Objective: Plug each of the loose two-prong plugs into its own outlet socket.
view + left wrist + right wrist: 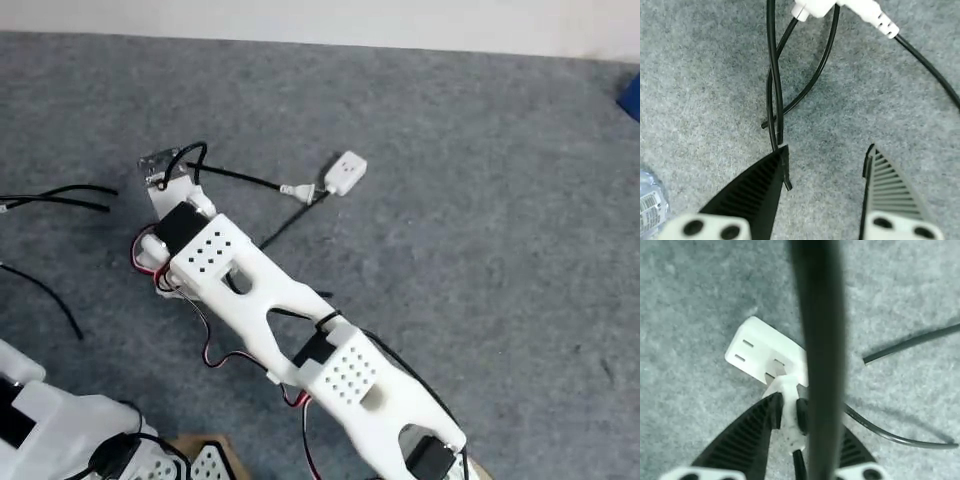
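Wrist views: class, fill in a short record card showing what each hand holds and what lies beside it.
Right hand: shut on a white plug
Plug position: front end meets the slotted face of a white socket block; prongs hidden
Left hand: open, holding nothing
By the left hand: black cables, one touching a fingertip
Surface: grey carpet

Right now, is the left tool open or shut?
Open. The left tool has its fingers spread, bare carpet between them; a black cable lies at one fingertip, ungripped.
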You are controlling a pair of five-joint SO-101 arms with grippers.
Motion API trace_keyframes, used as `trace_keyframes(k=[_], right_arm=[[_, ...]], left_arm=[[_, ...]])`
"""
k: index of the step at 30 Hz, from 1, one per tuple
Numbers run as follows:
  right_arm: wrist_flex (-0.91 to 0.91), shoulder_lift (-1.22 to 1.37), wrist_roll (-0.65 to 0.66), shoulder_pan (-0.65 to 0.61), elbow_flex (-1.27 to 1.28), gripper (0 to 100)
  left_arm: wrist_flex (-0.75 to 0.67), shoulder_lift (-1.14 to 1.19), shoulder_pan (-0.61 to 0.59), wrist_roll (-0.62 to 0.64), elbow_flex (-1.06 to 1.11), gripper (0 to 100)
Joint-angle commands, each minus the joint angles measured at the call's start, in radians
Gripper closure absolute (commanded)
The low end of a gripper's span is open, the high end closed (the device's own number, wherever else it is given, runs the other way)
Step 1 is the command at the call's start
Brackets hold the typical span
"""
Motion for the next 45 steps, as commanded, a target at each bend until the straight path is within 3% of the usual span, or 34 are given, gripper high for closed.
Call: trace_keyframes(k=[1, 10, 26, 38, 42, 45], right_arm=[[0.012, 0.079, 0.015, -0.033, -0.028, 99.3], [0.013, 0.068, 0.012, 0.019, -0.151, 99.3], [-0.01, 0.079, 0.008, 0.005, -0.348, 99.3], [-0.156, 0.209, 0.097, -0.028, -0.341, 99.3], [-0.059, 0.111, 0.101, -0.019, -0.343, 99.3], [0.113, -0.059, 0.213, 0.027, -0.337, 99.0]], left_arm=[[0.008, -0.016, -0.008, 0.011, -0.039, 75], [0.008, -0.008, -0.004, 0.011, -0.031, 75], [0.003, -0.007, 0.015, 0.008, 0.028, 75], [0.008, -0.007, 0.007, 0.006, 0.031, 75], [0.008, -0.007, 0.007, 0.005, 0.031, 75], [0.008, -0.007, 0.007, 0.005, 0.031, 75]])
